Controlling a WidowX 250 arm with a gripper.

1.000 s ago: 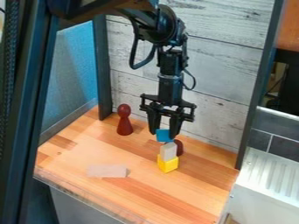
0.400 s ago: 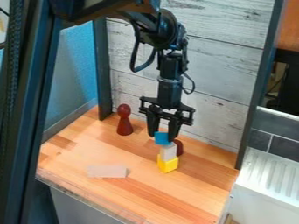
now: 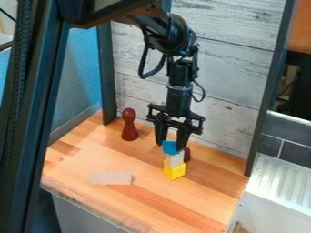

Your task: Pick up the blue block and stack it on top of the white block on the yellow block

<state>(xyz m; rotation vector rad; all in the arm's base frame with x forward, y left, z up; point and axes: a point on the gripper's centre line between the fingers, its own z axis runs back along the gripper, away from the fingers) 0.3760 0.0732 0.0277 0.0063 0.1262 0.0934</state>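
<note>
Fingers (image 3: 181, 139) closed on blue block (image 3: 171, 147) atop stack

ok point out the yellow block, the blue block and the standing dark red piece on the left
yellow block (image 3: 175, 171): camera view, on its front faces
blue block (image 3: 171, 147): camera view, middle of its visible side
dark red piece (image 3: 129, 131): camera view, on its flared lower body

Open tabletop (image 3: 194, 200) lies before the yellow block (image 3: 175, 171); a red figure (image 3: 129, 129) obstructs back left.

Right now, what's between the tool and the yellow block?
Blue block at the tool, then pale grey block below it. Both show in the camera view.
</note>
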